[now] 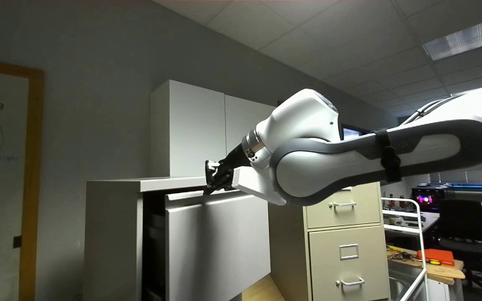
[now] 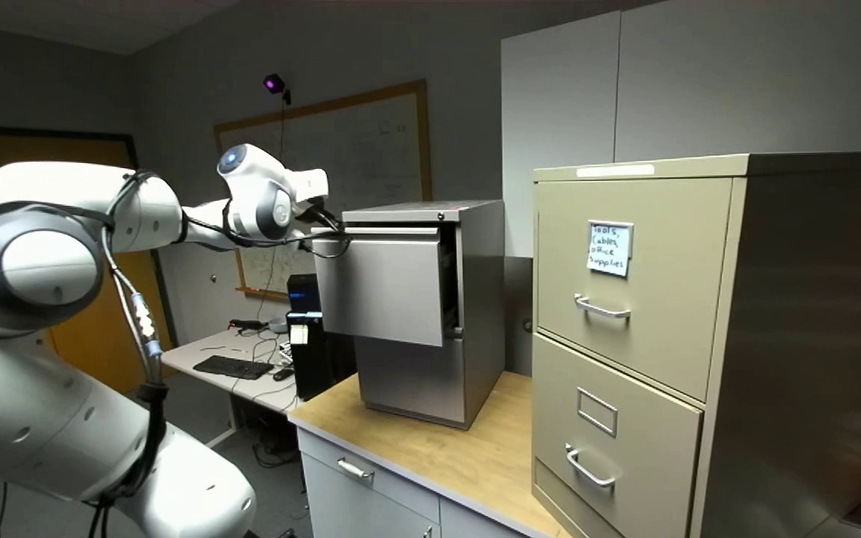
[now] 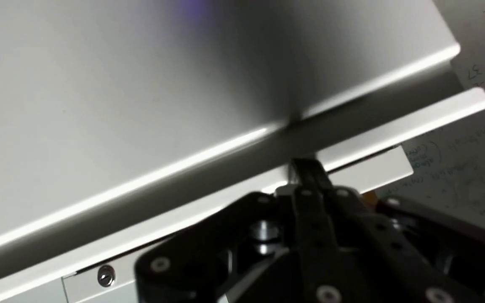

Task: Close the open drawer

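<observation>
The drawer [image 1: 220,246] is the plain light-grey upper drawer of the low cabinet [image 1: 111,234]. It stands partly pulled out, with a dark gap behind its front. In an exterior view the drawer [image 2: 382,291] juts out from the cabinet [image 2: 483,314]. The wrist view shows the drawer front [image 3: 99,105] with a groove and a lip along its top edge. My gripper [image 1: 207,190] is at this top lip, and the gripper also shows in the wrist view [image 3: 307,168]. Its fingers are together with nothing visible between them. The tips overlap the lip; I cannot tell how firmly they touch.
A beige filing cabinet [image 2: 625,359] with handled drawers stands beside the white cabinet. The cabinet rests on a wooden counter [image 2: 501,448]. A two-door white cupboard [image 1: 197,129] is behind. A desk [image 2: 214,351] with a computer and cables stands on the far side.
</observation>
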Available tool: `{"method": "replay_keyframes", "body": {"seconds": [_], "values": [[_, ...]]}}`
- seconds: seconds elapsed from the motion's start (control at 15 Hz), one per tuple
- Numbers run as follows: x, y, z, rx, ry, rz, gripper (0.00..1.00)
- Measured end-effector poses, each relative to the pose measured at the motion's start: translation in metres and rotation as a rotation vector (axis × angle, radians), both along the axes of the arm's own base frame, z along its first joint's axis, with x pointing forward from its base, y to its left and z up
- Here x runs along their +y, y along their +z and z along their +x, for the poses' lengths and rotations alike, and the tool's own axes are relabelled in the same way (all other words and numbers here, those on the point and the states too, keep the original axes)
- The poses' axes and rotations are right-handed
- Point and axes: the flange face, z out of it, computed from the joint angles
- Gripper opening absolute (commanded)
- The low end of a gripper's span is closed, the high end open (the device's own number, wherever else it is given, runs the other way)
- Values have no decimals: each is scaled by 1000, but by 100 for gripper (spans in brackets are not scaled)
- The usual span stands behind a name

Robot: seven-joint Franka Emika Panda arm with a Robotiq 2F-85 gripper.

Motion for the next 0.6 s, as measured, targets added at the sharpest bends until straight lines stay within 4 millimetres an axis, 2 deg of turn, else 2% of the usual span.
{"method": "replay_keyframes", "body": {"seconds": [0.33, 0.6], "values": [[0, -3, 49, 42, 7, 44, 0], [-4, -27, 97, 109, 4, 74, 0]]}}
